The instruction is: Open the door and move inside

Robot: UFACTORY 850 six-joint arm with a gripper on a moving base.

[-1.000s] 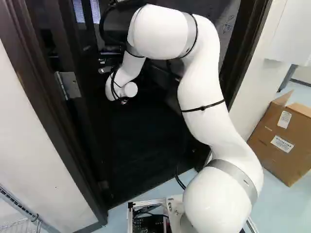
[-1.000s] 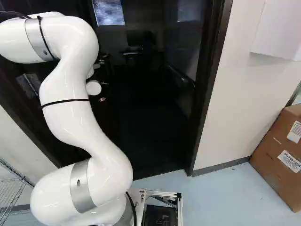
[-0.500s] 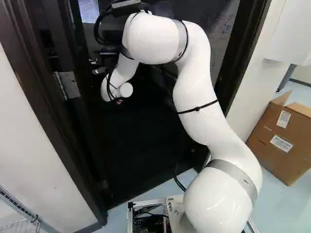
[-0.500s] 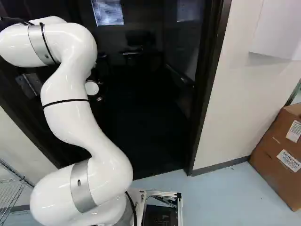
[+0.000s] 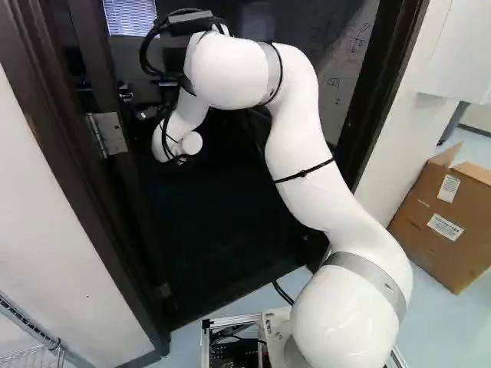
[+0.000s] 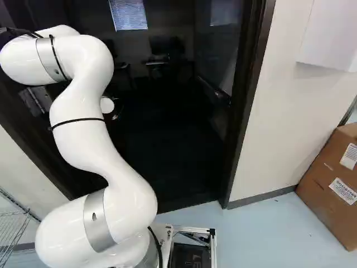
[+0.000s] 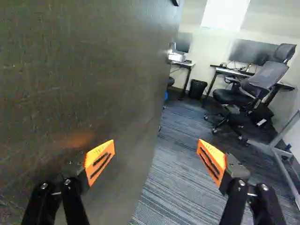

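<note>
With the door (image 7: 93, 84) standing open inward from the hinged edge of its frame (image 6: 244, 106), and the empty hand (image 7: 155, 157) spread wide beside its face, the opening step is judged nearly complete; the door should next be kept clear while the base (image 6: 213, 248) is driven through.

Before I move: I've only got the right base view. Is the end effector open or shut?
Observer: Open, per the wrist view: the two fingers of the end effector stand well apart.
Operator: How's it lined up with the door?
Observer: One finger has the door ahead of it; the other points past the door's edge, over carpet.
Operator: Any furniture further in that my view misses?
Observer: The wrist view shows an office chair beyond the door's edge.
</note>
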